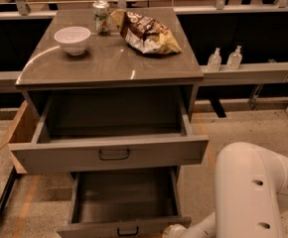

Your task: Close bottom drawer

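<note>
Grey sheet metal made up the bottom drawer (124,197), which stood pulled well out at the lower centre of the frame, beneath the wider upper drawer (109,155), which was also open. No contents were visible inside it. Its low front panel carried 1 small dark bail handle (127,231), right at the bottom edge of the frame. The gripper (175,230) sat at the bottom of the frame, just beside the panel's right end. You could not tell from this view how far open it was, or whether it held anything.

Judgement: the drawer should be rigid, light while empty, and free on its slides, so you needed no grasp. Push flat against the front panel near the handle. Pressure at 1 corner could rack it.
</note>
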